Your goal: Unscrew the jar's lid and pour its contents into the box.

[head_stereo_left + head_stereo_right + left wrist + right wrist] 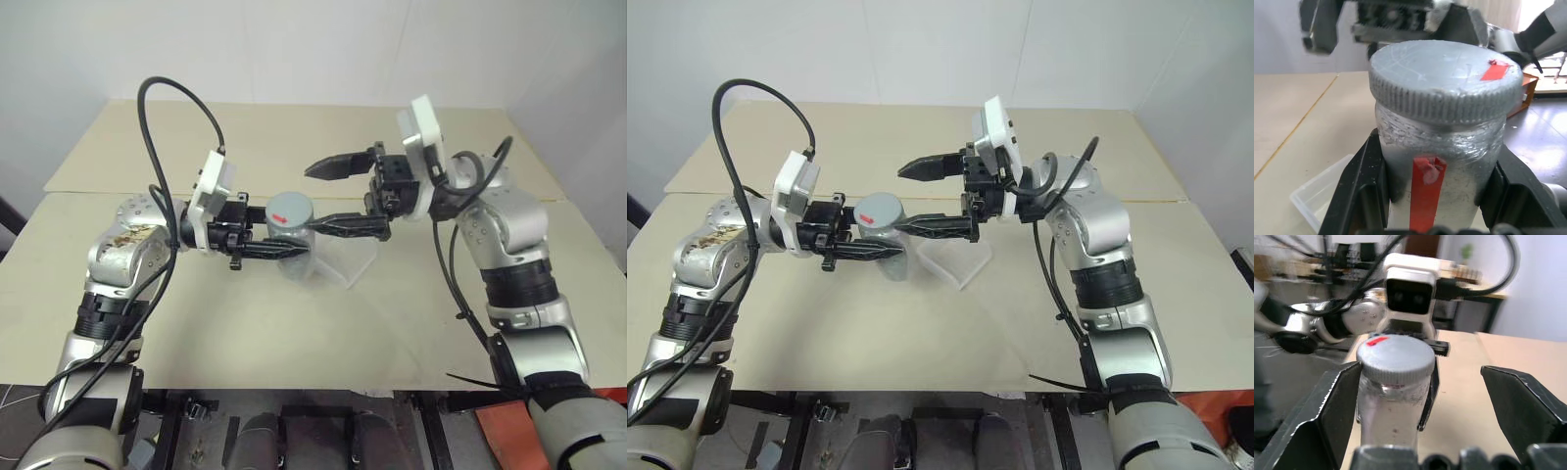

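Note:
My left gripper [279, 241] is shut on the jar [1435, 161], a silvery-grey cylinder with a vertical red stripe, and holds it upright above the table. The grey ribbed lid [290, 211] with a red mark sits on top of the jar. From the opposite side, my right gripper [313, 199] points at the lid and is open. One of its fingers lies close beside the lid [1396, 357], and the other stands well away from it. The clear plastic box [348, 259] rests on the table just below and to the right of the jar. The contents are hidden inside the jar.
The beige table [294, 333] extends around the box on all sides. Black cables loop above both wrists. A red object [509, 416] lies off the table at the near right.

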You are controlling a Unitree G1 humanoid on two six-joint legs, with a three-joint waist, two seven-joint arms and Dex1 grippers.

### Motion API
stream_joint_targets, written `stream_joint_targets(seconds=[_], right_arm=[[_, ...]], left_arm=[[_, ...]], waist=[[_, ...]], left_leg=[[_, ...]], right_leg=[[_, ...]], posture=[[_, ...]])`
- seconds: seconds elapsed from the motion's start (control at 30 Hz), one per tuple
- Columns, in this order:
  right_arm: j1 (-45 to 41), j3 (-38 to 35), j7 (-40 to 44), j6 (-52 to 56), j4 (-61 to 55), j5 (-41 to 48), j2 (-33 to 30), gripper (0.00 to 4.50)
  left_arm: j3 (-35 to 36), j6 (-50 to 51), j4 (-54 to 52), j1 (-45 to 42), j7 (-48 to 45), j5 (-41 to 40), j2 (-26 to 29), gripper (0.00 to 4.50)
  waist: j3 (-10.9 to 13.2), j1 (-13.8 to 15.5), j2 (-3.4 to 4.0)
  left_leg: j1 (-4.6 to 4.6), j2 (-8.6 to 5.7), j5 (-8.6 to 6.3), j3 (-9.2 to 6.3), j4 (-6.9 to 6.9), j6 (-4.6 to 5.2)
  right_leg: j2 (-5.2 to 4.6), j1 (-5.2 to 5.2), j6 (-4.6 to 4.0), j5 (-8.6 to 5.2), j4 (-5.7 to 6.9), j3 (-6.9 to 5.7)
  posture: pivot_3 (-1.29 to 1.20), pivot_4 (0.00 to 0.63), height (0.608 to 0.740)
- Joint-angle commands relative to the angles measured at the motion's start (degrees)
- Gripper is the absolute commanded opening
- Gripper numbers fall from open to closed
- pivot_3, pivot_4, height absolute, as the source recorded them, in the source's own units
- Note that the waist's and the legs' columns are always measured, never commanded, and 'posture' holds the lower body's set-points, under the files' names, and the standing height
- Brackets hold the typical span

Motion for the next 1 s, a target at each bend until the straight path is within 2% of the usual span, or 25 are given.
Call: stream_joint_targets(seconds=[0.03,0.27,0.53,0.73,1.0], right_arm=[[1.67,-1.54,-4.36,4.09,-9.33,2.71,0.03,4.46],[1.76,-0.27,-10.72,9.03,-15.43,4.17,2.35,4.46],[-2.25,4.80,-19.20,9.51,-10.30,-3.55,7.09,4.46],[-2.51,5.70,-19.62,8.61,-8.34,-6.27,7.68,4.46],[-1.85,1.30,-19.26,8.89,-7.20,-5.38,4.09,4.46]], left_arm=[[0.29,-1.08,0.10,-0.92,0.44,0.45,-0.89,1.93],[-0.08,-1.79,1.00,-1.50,-0.27,1.41,-1.45,1.93],[0.13,-1.47,0.83,-2.22,-0.94,1.64,-1.64,1.93],[0.76,-1.27,0.63,-2.43,-1.02,1.57,-1.02,1.93],[1.69,-0.77,-0.30,-1.52,-1.64,0.89,0.78,1.93]], waist=[[0.00,-0.01,0.00],[0.00,-0.22,0.00],[0.00,-0.29,0.00],[0.00,-0.18,0.00],[0.00,-0.27,0.00]], left_leg=[[0.00,-0.01,0.00,0.00,0.01,0.00],[0.02,-0.01,0.00,0.00,0.02,0.01],[0.01,-0.02,0.00,0.00,0.03,0.01],[-0.04,-0.03,-0.01,-0.01,0.02,0.02],[-0.04,-0.02,-0.01,-0.02,0.02,0.02]], right_leg=[[0.00,0.02,0.00,0.00,-0.01,0.00],[0.01,0.01,0.00,0.00,-0.03,0.02],[0.01,0.01,0.00,0.00,-0.01,0.02],[0.00,0.01,0.00,0.00,-0.03,-0.02],[0.01,-0.01,0.00,0.00,-0.02,-0.02]], posture=[[0.00,0.150,0.740],[0.00,0.150,0.740],[0.00,0.150,0.740],[0.00,0.150,0.740],[0.00,0.150,0.740]])
